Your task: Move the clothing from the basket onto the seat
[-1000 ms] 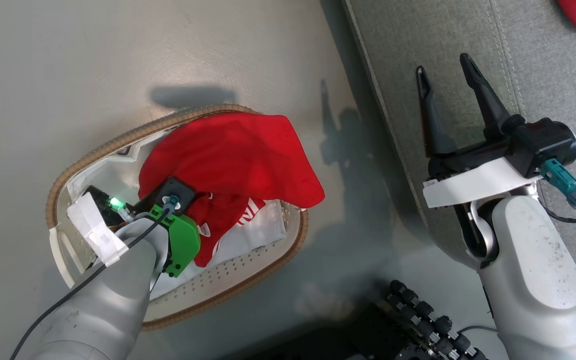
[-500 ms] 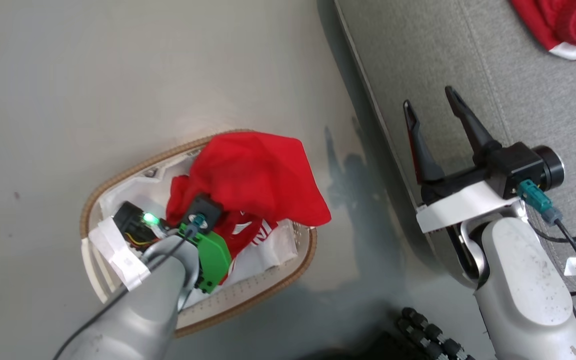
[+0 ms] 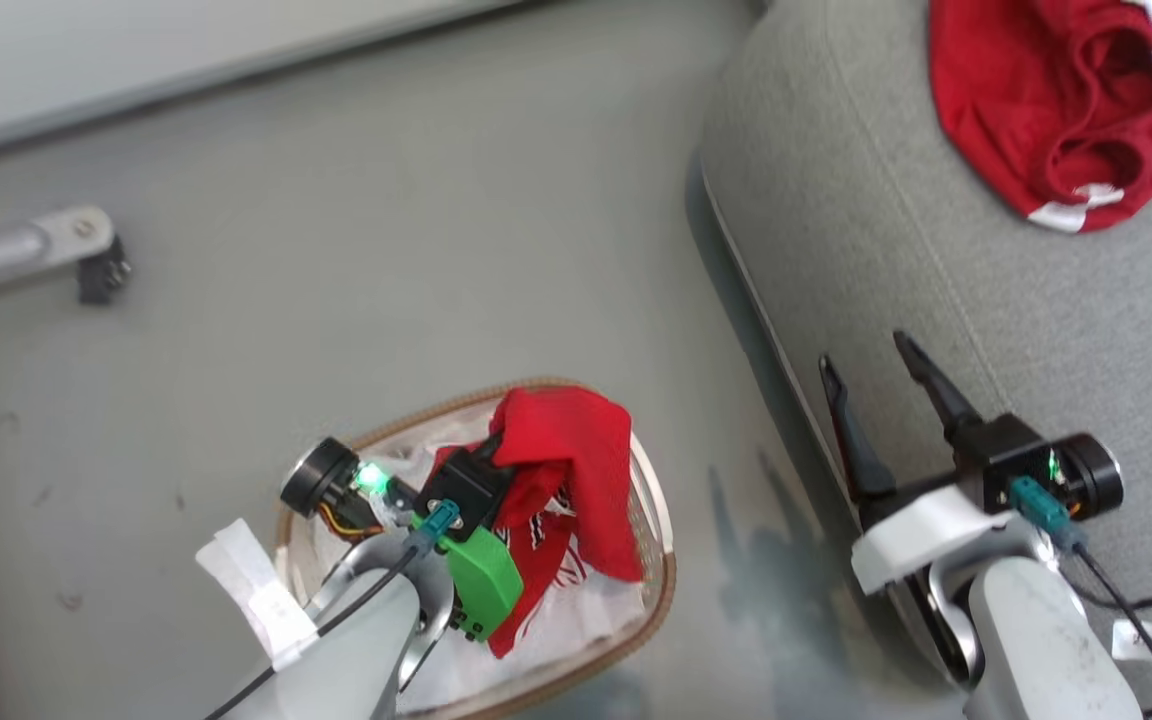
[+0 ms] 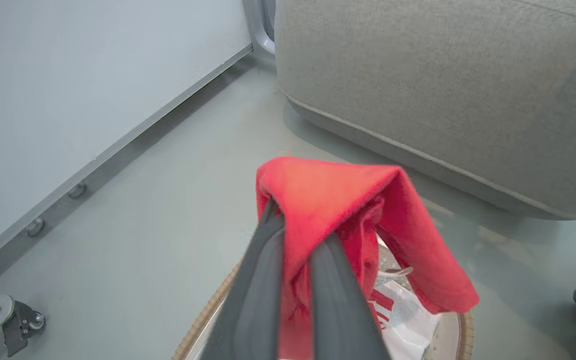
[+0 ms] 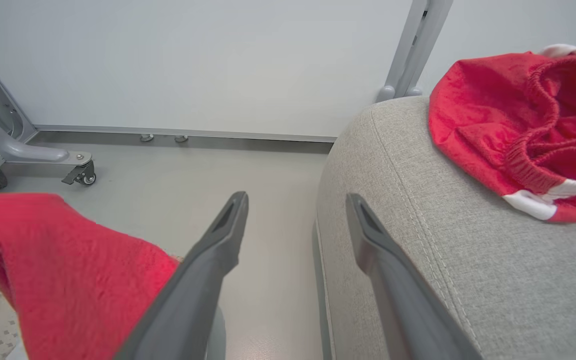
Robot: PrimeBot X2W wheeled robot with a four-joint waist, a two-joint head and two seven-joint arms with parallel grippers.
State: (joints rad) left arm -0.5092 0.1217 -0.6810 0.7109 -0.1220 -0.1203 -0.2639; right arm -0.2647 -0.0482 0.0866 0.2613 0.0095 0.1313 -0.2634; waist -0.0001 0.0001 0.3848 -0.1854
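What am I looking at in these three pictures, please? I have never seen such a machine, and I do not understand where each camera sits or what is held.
This is a wheeled robot with two arms; each arm ends in a tool with two long dark fingers. One picture is taken from the robot's head, looking down. The other two come from cameras on its wrists, looking along the fingers. On the floor stands an oval basket beside a grey couch seat. The left tool is shut on a red garment and holds it over the basket. The right tool is open and holds nothing; it hangs near the seat's edge. A second red garment with white trim lies on the seat.
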